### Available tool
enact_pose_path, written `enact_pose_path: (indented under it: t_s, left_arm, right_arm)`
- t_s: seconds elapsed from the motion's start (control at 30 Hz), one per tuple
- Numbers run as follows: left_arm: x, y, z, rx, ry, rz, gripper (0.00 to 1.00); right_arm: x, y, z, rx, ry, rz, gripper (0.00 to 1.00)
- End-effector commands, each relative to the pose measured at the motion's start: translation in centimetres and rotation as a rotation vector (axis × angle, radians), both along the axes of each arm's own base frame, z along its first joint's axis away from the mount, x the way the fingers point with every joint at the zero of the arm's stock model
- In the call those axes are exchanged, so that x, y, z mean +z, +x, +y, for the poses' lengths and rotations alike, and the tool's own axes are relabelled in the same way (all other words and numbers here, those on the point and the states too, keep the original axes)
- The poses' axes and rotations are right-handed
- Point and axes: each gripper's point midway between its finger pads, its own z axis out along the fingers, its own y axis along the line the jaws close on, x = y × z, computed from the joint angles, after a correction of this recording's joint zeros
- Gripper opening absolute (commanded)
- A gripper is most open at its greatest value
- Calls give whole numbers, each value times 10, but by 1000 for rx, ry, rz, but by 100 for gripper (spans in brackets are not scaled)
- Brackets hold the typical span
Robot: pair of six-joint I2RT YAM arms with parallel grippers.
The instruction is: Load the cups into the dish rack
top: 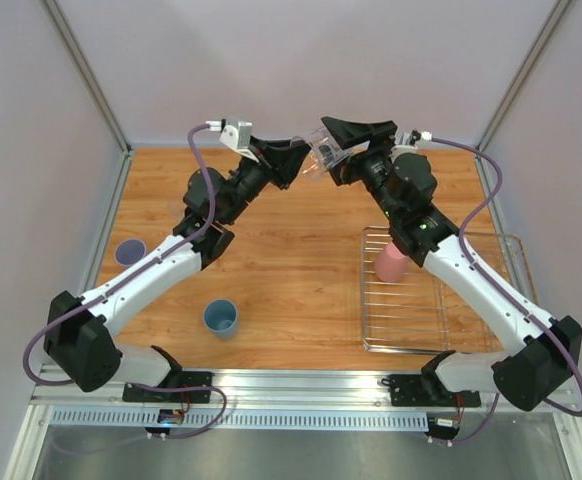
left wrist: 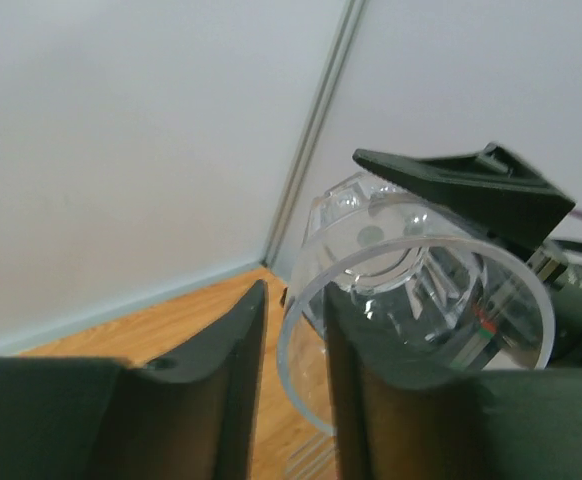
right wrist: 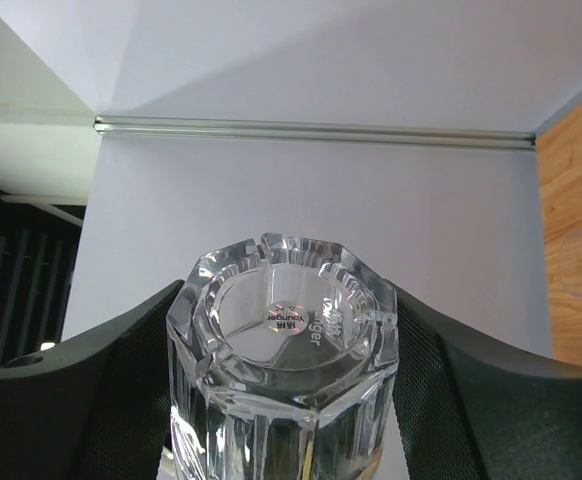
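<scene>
A clear glass tumbler (top: 322, 157) is held in the air above the far middle of the table, between both arms. My right gripper (top: 339, 148) is shut on its body; in the right wrist view the fingers (right wrist: 121, 390) press both sides of the tumbler (right wrist: 286, 320), base toward the camera. My left gripper (top: 303, 165) is at its mouth. In the left wrist view the rim (left wrist: 289, 340) passes between the slightly parted fingers (left wrist: 236, 370), with a gap on the outer side. A pink cup (top: 391, 263) stands in the silver dish rack (top: 461, 345). A blue cup (top: 221, 318) and a lavender cup (top: 129, 251) stand at the left.
A second clear tumbler (right wrist: 581, 262) stands faintly on the wood near the back wall. Grey walls with metal corner posts (top: 96, 90) close in the table on three sides. The rack lies under my right arm at the front right.
</scene>
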Motion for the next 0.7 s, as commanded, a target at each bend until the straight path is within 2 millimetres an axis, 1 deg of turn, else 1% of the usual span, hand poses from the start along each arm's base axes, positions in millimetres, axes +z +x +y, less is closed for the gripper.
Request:
enact_pose_path:
  t_s: [0.0, 0.03, 0.07, 0.1, 0.13, 0.17, 0.2, 0.23, 0.27, 0.3, 0.33, 0.37, 0.4, 0.43, 0.47, 0.5, 0.53, 0.57, 0.6, 0.63, 0.67]
  left_arm:
    - [23, -17, 4, -15, 14, -93, 42]
    - [22, -17, 4, -11, 22, -95, 60]
    - [24, -18, 7, -3, 36, -99, 74]
    - [23, -18, 7, 4, 50, -96, 97]
    - [22, -17, 9, 11, 75, -78, 100]
    - [25, -18, 13, 29, 98, -87, 100]
    - [26, -20, 16, 36, 113, -85, 100]
    - [23, -20, 20, 49, 141, -64, 100]
    - [32, -25, 31, 84, 143, -85, 100]
    - [34, -27, 36, 104, 147, -83, 100]
    - [29, -27, 42, 123, 174, -61, 100]
    - [36, -32, 52, 147, 176, -68, 100]
    - [36, -33, 57, 159, 197, -68, 100]
    - [30, -35, 60, 161, 230, -38, 100]
    - [30, -38, 66, 173, 236, -25, 100]
    - [20, -37, 68, 172, 264, 10, 100]
    - [17, -39, 69, 170, 270, 22, 100]
    - [15, -40, 72, 177, 271, 32, 100]
    - [11, -38, 75, 196, 270, 45, 100]
    - [2, -38, 75, 191, 280, 61, 100]
    - [1, -40, 76, 189, 276, 63, 100]
  right_arm:
    - [34, -6, -10, -42, -48, -89, 0]
    - [34, -6, -11, -48, -67, -92, 0]
    - [36, -7, -13, -54, -84, -100, 1]
    - [29, -6, -15, -62, -116, -86, 0]
    - [22, -2, -23, -97, -167, -86, 1]
    - [21, -3, -31, -115, -192, -87, 1]
    - [14, 3, -43, -148, -242, -79, 1]
    - [4, 5, -55, -182, -330, -76, 1]
    - [-7, 3, -68, -208, -402, -56, 1]
    - [-10, 6, -90, -261, -460, -54, 1]
    - [-16, 7, -106, -307, -522, -43, 1]
    - [-30, 4, -121, -339, -679, -43, 0]
    - [-26, -5, -141, -390, -741, -56, 1]
    - [-30, -9, -164, -478, -826, -26, 1]
    - [-34, -16, -181, -524, -950, -28, 1]
    - [-45, -26, -201, -585, -1043, 2, 1]
    - [-51, -33, -212, -618, -1104, 19, 0]
    - [-66, -39, -225, -634, -1211, 50, 0]
    - [-92, -44, -241, -670, -1292, 127, 1]
    - [-101, -54, -252, -698, -1328, 156, 0]
    - [-116, -61, -262, -714, -1369, 203, 0]
